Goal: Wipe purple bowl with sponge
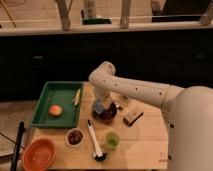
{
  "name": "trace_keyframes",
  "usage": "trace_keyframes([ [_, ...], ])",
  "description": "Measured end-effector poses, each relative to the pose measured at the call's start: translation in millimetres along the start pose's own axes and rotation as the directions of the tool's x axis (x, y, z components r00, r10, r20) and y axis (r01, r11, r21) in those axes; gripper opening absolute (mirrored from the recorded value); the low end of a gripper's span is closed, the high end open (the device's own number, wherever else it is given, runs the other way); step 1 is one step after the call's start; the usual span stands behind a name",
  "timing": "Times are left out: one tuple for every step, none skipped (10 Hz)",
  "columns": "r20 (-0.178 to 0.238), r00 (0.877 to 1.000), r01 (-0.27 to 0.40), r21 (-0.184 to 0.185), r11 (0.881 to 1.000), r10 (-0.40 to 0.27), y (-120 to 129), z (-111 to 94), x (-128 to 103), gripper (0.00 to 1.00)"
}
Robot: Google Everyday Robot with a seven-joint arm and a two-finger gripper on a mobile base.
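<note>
Purple bowl (106, 114) is sitting near the middle of the bench, just right of the green tray (59, 104). Gripper (101, 106) is hanging directly over its left half, appearing to be gripping the blue-grey sponge (99, 107) against the inner wall. Bowl is lying straight beneath the claw, so the wiping stroke is calling only for sweeping across toward the right rim.

The hand (102, 105), pale like its white arm (135, 90), sits over the dark purple-maroon bowl (107, 115), at a blue-grey sponge (99, 107). Right of the hand: a tan-and-brown block (132, 117). Left: a green tray (57, 103) with an orange-red fruit (55, 110). Below it: a green cup (112, 140), a white bowl (75, 136) with dark inside, and an orange bowl (38, 155). The surface (140, 147) is light wood.
</note>
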Motion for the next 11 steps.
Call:
trace_keyframes([
  [0.005,0.999,0.034,-0.010,0.999,-0.034,4.4,1.4,-14.7,0.00],
  [0.002,0.999,0.053,-0.018,0.998,-0.053,10.0,2.9,-21.3,0.00],
  [0.002,0.997,0.071,-0.030,0.997,-0.071,18.2,5.0,-27.8,0.00],
  [-0.001,0.998,0.065,-0.038,0.997,-0.065,26.6,5.3,-26.1,0.00],
  [-0.005,0.998,0.054,-0.043,0.998,-0.055,33.2,5.3,-21.2,0.00],
  [-0.010,0.999,0.032,-0.050,0.998,-0.033,44.7,4.9,-11.1,0.00],
  [-0.020,1.000,-0.001,-0.055,0.998,0.000,58.3,4.5,3.9,0.00],
  [-0.026,0.999,-0.036,-0.059,0.998,0.034,68.3,4.3,17.8,0.00],
  [-0.031,0.998,-0.060,-0.059,0.996,0.059,71.6,5.3,27.8,0.00],
  [-0.035,0.996,-0.090,-0.055,0.994,0.088,69.3,6.1,37.6,0.00],
  [-0.043,0.994,-0.104,-0.052,0.993,0.101,63.9,6.3,44.8,0.00],
])
